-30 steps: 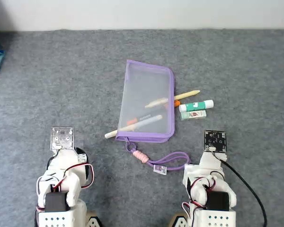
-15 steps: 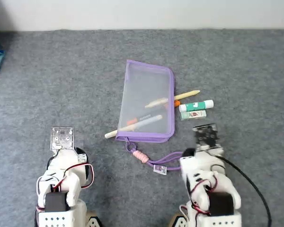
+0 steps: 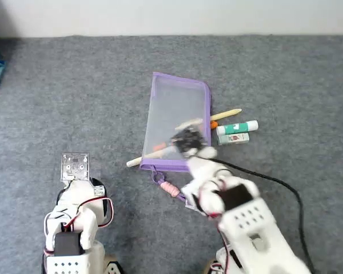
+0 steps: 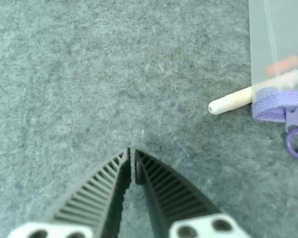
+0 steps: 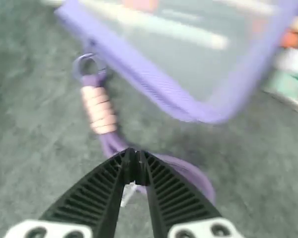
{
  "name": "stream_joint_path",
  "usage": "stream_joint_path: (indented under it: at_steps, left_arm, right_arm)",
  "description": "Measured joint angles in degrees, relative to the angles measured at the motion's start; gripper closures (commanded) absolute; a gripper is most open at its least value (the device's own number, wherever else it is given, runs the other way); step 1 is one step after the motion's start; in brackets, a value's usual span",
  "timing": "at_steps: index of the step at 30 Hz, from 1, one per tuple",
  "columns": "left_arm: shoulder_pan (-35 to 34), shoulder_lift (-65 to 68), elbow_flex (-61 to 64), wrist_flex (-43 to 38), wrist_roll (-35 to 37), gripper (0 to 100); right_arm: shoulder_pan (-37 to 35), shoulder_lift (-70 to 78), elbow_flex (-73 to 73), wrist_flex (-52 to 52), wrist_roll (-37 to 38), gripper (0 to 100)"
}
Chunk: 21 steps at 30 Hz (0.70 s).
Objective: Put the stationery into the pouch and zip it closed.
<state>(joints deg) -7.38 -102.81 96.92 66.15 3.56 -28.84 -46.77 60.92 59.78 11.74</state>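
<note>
Pouch (image 3: 177, 105) lies near the right claw (image 5: 135, 166), tips together, empty; left claw (image 4: 132, 161) likewise together, empty.

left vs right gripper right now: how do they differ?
Position: the left gripper is over bare carpet, short of the pencil end; the right gripper is above the strap, next to the pouch.
Pose: the left arm is folded back near its base; the right arm stretches out to the pouch.
Shared: both are shut and hold nothing.
</note>
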Motion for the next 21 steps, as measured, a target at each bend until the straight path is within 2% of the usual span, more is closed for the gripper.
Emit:
stream_joint_path:
  at_steps: [5,12,21]
  left_arm:
    - [0.00,0.00,0.00,0.00,0.00,98]
    - [0.00,0.00,0.00,0.00,0.00,98]
    - [0.00,0.00,0.00,0.00,0.00,98]
  right_arm:
    - [-4.13,14.42,-8.00,-0.09,0.62,81.3]
    - [-5.27,31.65,-19.43,-0.09,0.88,80.9]
    - [-10.46,41.76,-24.26,-0.53,0.88,80.9]
